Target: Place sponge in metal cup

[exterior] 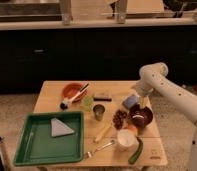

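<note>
The light-blue sponge point(130, 101) lies on the wooden table point(54, 92), right of centre. The shiny metal cup point(98, 111) stands upright to its left, near the table's middle, apart from the sponge. My white arm comes in from the right and bends down over the table. My gripper point(141, 103) hangs just right of the sponge, above the far rim of a dark red bowl point(140, 116). Whether it touches the sponge cannot be told.
A green tray point(27, 145) with a grey triangular piece point(60, 127) is front left. A yellow-green cup point(87, 103), a red plate point(71, 90) with a brush, grapes point(120, 119), a white cup point(126, 139), a fork point(99, 148) and a green vegetable point(136, 152) crowd the table.
</note>
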You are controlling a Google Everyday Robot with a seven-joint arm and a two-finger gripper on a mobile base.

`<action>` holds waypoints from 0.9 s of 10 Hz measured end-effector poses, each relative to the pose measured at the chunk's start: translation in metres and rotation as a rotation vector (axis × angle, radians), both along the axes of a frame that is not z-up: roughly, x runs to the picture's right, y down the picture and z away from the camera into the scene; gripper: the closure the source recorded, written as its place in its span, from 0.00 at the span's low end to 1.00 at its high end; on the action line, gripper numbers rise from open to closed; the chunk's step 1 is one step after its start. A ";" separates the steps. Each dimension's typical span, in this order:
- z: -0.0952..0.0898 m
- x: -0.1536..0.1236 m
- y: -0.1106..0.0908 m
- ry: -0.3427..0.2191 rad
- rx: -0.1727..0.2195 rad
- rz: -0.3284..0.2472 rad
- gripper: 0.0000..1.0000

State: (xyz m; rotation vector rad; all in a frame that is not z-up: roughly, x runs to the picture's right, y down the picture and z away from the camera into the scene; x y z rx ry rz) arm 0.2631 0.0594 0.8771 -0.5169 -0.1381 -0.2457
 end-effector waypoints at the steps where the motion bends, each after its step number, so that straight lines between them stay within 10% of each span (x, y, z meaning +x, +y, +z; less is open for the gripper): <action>1: -0.001 -0.001 -0.005 -0.005 -0.002 -0.015 0.20; 9: 0.013 0.007 -0.037 -0.014 0.044 -0.046 0.20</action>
